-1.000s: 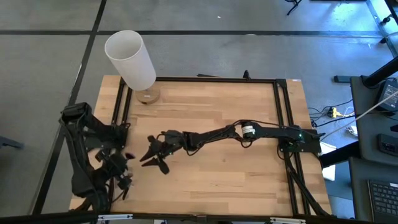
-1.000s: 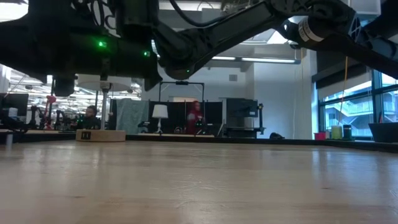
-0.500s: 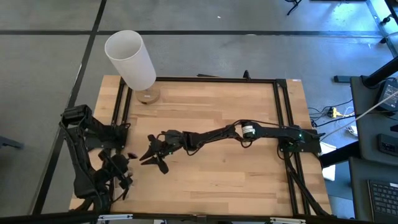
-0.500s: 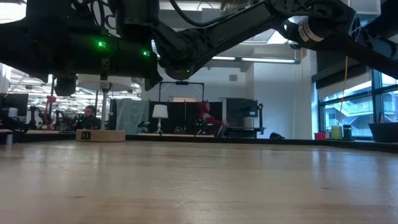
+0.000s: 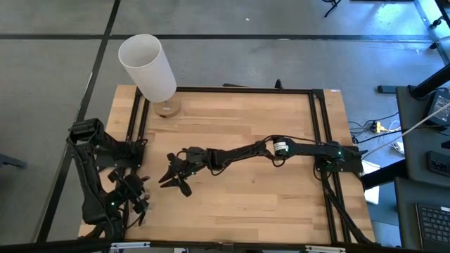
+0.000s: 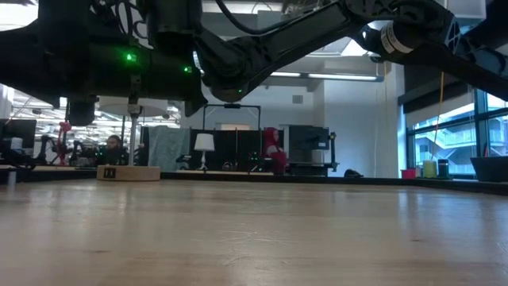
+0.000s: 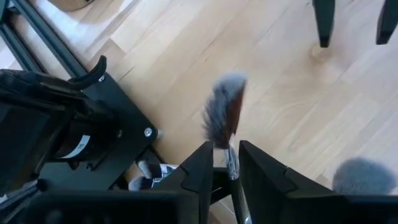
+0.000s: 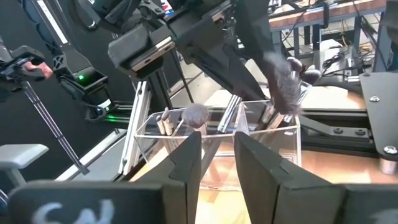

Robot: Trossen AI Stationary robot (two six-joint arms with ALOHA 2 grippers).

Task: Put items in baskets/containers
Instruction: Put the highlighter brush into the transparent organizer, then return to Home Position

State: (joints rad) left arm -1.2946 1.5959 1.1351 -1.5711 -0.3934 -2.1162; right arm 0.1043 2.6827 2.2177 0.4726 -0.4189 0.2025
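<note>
A fan brush with a grey and reddish-brown head point(image 7: 224, 115) stands between the fingers of my left gripper point(image 7: 225, 149), head up and blurred. The right wrist view shows the same brush point(image 8: 285, 78) over the right end of the see-through container point(image 8: 205, 116). Other brushes point(image 8: 194, 115) lean in that container, tufts up. My left gripper point(image 5: 135, 188) hangs over the table's near left corner, and its fingers stand wider than the brush's ferrule. My right gripper point(image 5: 166, 180) stands open, level and facing the container. Its fingertips point(image 7: 323, 28) hang clear above bare wood. My left gripper comes slanting down from the table's left side and has the fan brush's silver ferrule point(image 7: 231, 163) between its fingers. A gap shows between the ferrule and one finger point(image 7: 204, 163). Whether the other finger touches the ferrule I cannot tell.
A tall white cylinder point(image 5: 148, 65) stands on a round wooden base point(image 5: 166, 109) at the far left corner. Black frame rails point(image 5: 138, 130) run along the table's left, far and right sides. Bare wood point(image 5: 246, 126) lies between the rails. People and equipment show far behind the table.
Both arms have kept still. In the low view a person in red, far behind the table, has moved toward the right.
</note>
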